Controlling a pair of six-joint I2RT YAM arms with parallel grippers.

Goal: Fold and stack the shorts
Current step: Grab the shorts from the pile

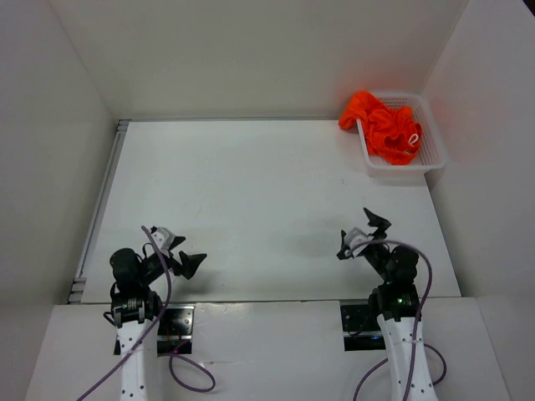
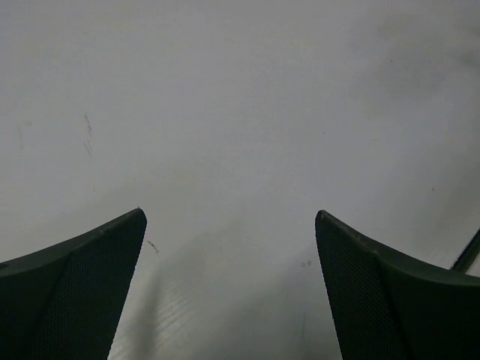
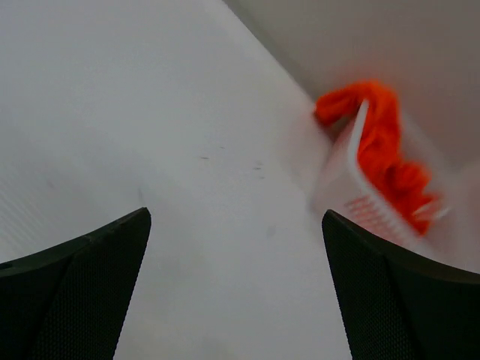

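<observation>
Spilling over the left rim of the white basket [image 1: 405, 167] in the surface's [image 1: 251, 192] far right corner, the orange shorts [image 1: 383, 125] lie bunched up. The left pincer [image 1: 180, 251] and right pincer [image 1: 361, 235] hover near their bases, fingers spread wide and empty, well apart from the shorts.

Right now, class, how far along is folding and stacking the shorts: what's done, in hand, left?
Done: nothing; the shorts lie crumpled in the basket, spilling over its rim. In hand: nothing; the left gripper and right gripper are open and empty near their bases. Left: lift the shorts out, spread, fold, stack.
</observation>
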